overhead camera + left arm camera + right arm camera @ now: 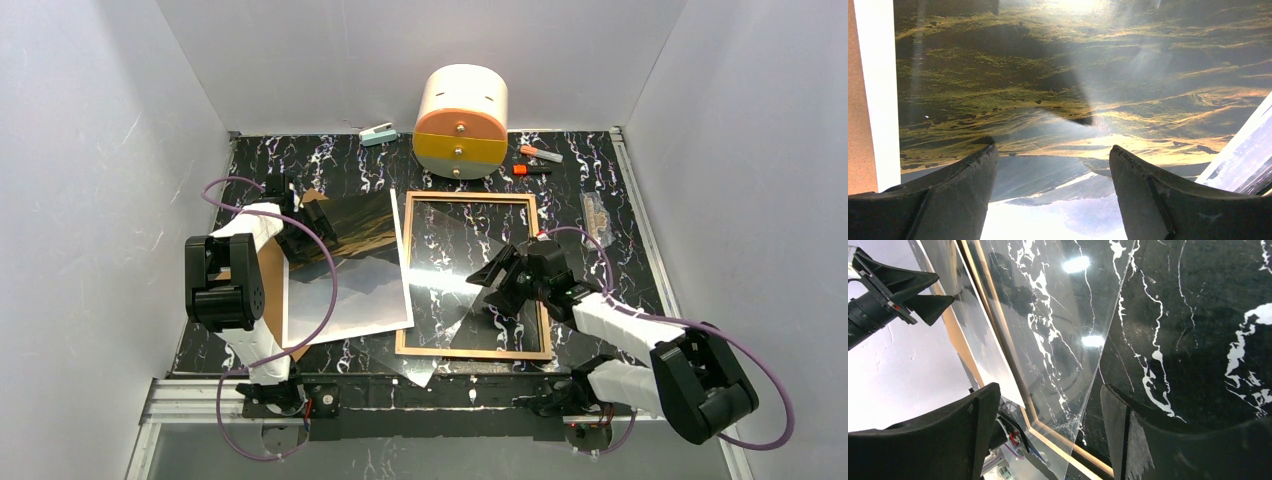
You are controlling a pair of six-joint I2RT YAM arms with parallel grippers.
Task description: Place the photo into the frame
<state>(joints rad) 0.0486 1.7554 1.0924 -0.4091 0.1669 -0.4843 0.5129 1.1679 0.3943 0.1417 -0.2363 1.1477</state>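
Drawer box [461,122], markers [540,154] at far edge; clear sheet [435,330] skewed across frame [470,196]. Photo [355,280] beside it, long axis near-to-far. We see left claw [1053,150], right claw [1048,387] apart.

Lab cell: white enclosure walls [90,150], aluminium rail [190,400]

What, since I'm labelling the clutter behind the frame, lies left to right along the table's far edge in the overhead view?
Small pale-blue stapler-like tool → round cream-and-orange drawer box → orange-capped markers → small clear packet, set a little nearer, by the right edge.
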